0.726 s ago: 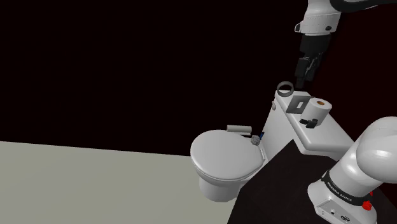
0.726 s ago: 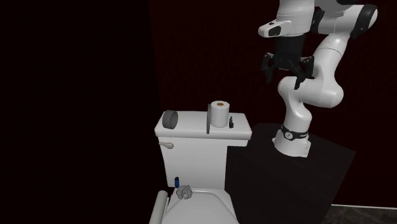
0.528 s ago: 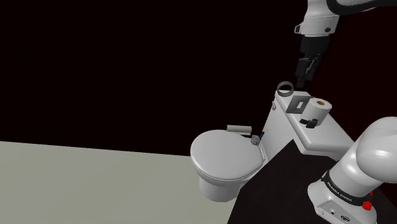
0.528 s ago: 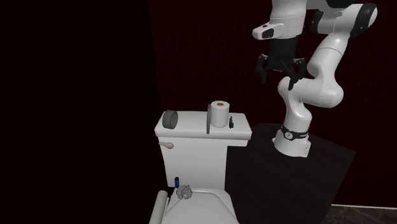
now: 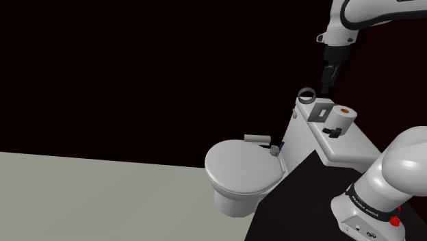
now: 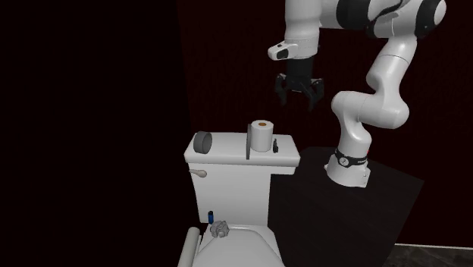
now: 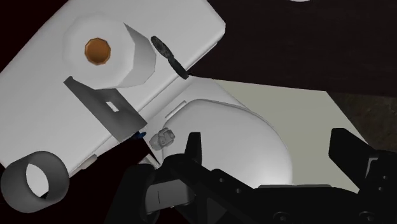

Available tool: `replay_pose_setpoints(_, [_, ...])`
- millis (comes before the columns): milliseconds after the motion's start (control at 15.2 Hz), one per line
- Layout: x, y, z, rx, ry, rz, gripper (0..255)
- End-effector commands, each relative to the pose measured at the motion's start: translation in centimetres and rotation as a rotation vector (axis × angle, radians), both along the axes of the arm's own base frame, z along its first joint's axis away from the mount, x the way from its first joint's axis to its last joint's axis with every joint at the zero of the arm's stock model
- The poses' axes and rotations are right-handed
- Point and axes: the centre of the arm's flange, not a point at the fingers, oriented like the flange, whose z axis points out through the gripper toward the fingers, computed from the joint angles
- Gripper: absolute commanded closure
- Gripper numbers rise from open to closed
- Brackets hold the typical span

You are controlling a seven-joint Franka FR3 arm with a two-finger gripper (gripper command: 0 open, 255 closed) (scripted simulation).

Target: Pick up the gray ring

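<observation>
The jaws, spread wide and empty, have been carried from above the stand to a place high over the toilet tank lid (image 6: 227, 158). The approach is judged under way, but the gray ring (image 6: 203, 142) is not yet reached: it is set on edge at the lid's far end, beyond the toilet roll (image 6: 261, 136). The toilet is backed by a black area, with pale floor (image 5: 68, 205) beside it.

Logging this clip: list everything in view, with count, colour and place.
toilet: 1, white, lid down, beside the stand
ring: 1, dark grey, tank top's end farthest from the stand
paper roll: 1, white, brown core, upright on tank
bracket: 1, grey, beside the paper roll
small object: 1, black, tank's stand-side end
crumpled lump: 1, grey, behind the lid
arm: 1, white, rising from the stand
gripper: 1, black, open, empty, above the tank
</observation>
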Motion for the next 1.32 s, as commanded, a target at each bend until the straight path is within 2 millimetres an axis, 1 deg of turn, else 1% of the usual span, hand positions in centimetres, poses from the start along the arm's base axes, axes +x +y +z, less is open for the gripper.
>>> replay_pose_setpoints(0, [0.9,-2.3,-0.9,-0.001,-0.001,0.026,0])
replay_pose_setpoints(594, [5.2,-12.4,-4.9,-0.001,0.002,0.131,0])
replay_pose_setpoints(1254, [11.0,-23.0,-9.3,-0.002,0.004,0.248,0])
